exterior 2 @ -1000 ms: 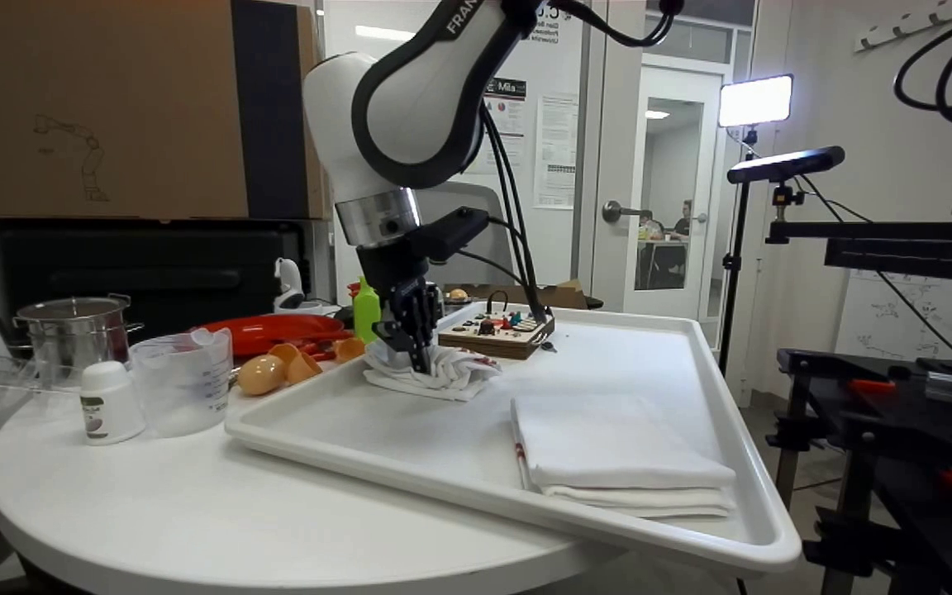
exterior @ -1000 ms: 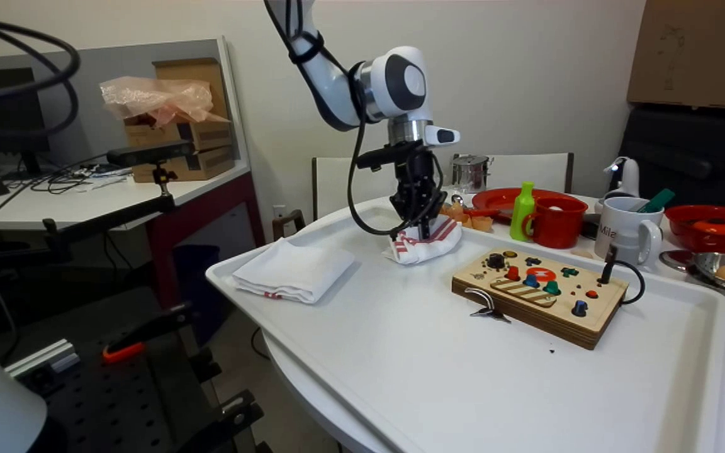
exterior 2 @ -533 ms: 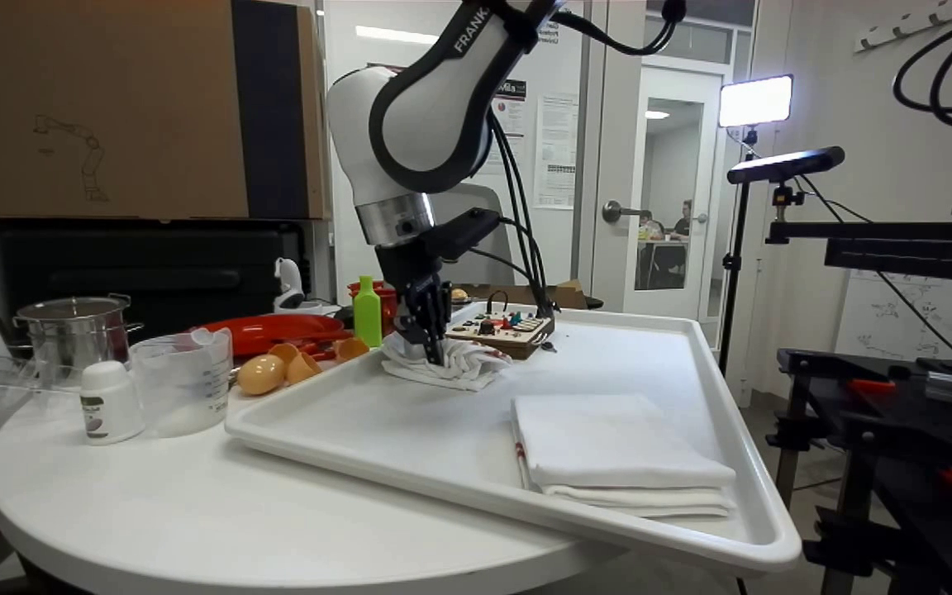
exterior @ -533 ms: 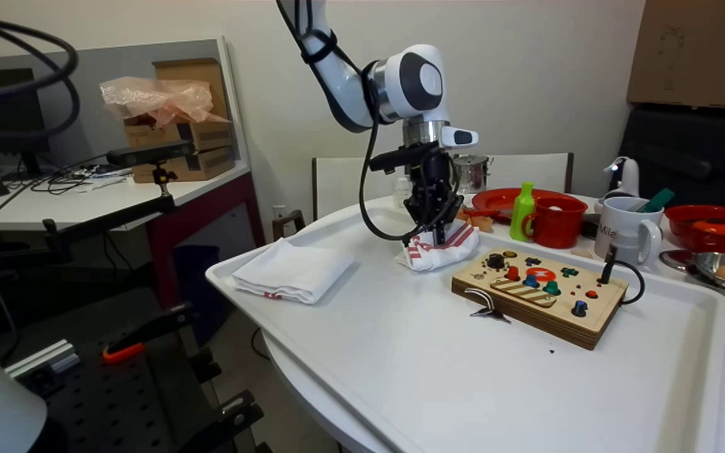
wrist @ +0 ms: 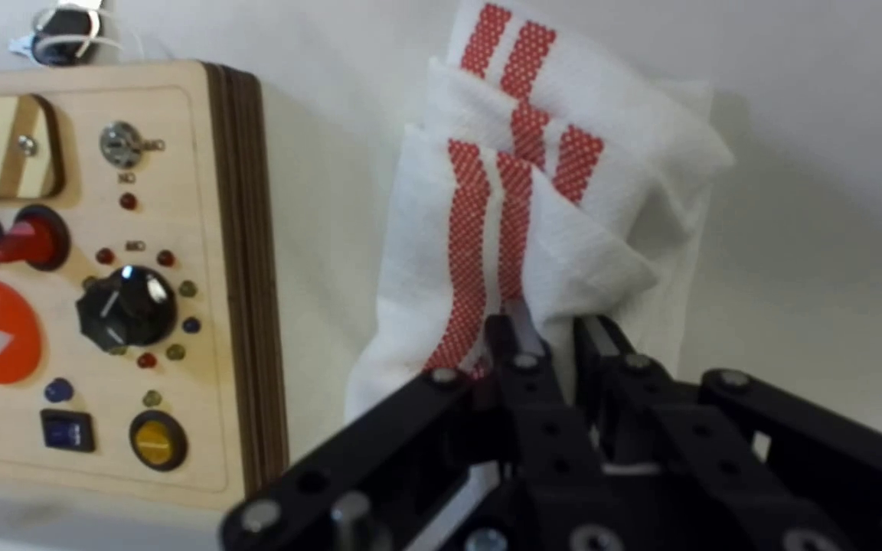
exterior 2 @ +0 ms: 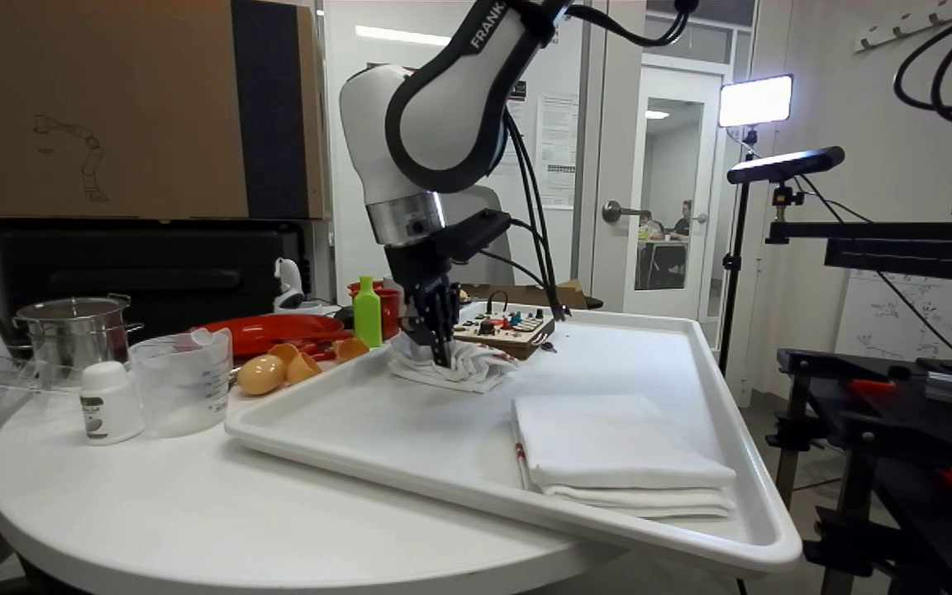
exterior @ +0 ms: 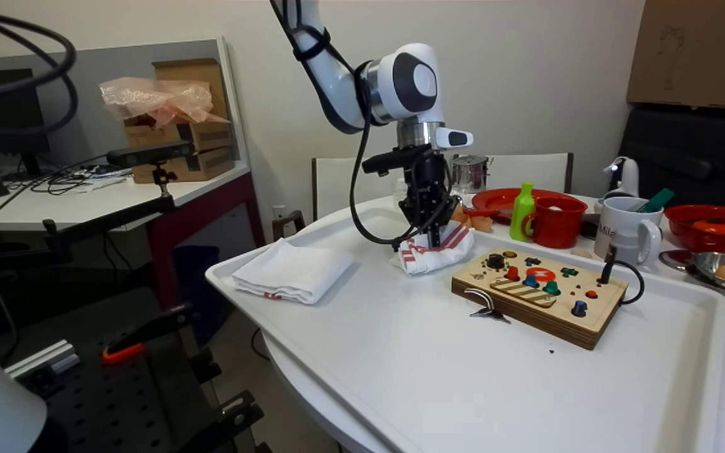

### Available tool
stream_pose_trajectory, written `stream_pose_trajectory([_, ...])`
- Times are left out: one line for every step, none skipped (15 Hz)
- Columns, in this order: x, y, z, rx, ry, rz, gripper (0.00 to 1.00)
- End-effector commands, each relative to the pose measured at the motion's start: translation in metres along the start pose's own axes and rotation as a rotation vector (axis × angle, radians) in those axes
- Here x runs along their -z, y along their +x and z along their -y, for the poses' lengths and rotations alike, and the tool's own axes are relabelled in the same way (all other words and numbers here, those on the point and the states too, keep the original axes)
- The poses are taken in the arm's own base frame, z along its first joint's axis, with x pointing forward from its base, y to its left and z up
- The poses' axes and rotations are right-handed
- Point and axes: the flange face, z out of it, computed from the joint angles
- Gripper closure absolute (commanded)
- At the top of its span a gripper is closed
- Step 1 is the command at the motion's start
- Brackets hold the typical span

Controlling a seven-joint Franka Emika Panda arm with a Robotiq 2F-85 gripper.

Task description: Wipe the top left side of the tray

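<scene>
Resting on the white surface [exterior 2: 278, 516], the tray [exterior: 400, 358] is seen in both exterior views, with a corner of it borne out past the surface's curved edge. Near that corner a folded white cloth [exterior 2: 621, 442] is laid flat. A red-striped cloth [wrist: 556, 207] is bunched on the tray, near the edge beyond which a green bottle [exterior: 523, 215] and a red mug [exterior: 559, 224] are stood on the surface. Its folds are pinched by the pincer [wrist: 554, 325], which is clamped on them from above. Farther along the same edge a wooden board with coloured knobs [exterior: 539, 299] is placed, apart from the red-striped cloth. Beside the board, away from that edge, a small dark item with a pale loop [exterior: 489, 311] is seen; what it is cannot be told.
</scene>
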Motion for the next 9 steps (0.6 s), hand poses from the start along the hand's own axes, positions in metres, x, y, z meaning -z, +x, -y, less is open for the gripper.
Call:
stream_pose_trajectory([-0.026,-0.039,0.01,-0.004,0.0,0.045,0.97])
stream_pose_trajectory([-0.024,-0.044,0.011,-0.002,0.0,0.046,0.97])
stream_pose_trajectory([-0.021,-0.049,0.013,-0.001,0.002,0.047,0.97])
stream_pose_trajectory([-0.02,-0.054,0.015,0.001,0.003,0.049,0.97])
stream_pose_trajectory([-0.019,-0.059,0.017,0.005,0.004,0.05,0.97])
stream_pose_trajectory([-0.017,-0.062,0.021,0.012,0.001,0.049,0.97])
stream_pose_trajectory([-0.016,-0.064,0.025,0.02,0.002,0.046,0.97])
stream_pose_trajectory([-0.014,-0.065,0.031,0.033,0.0,0.039,0.97])
stream_pose_trajectory([-0.01,-0.064,0.038,0.049,-0.003,0.028,0.97])
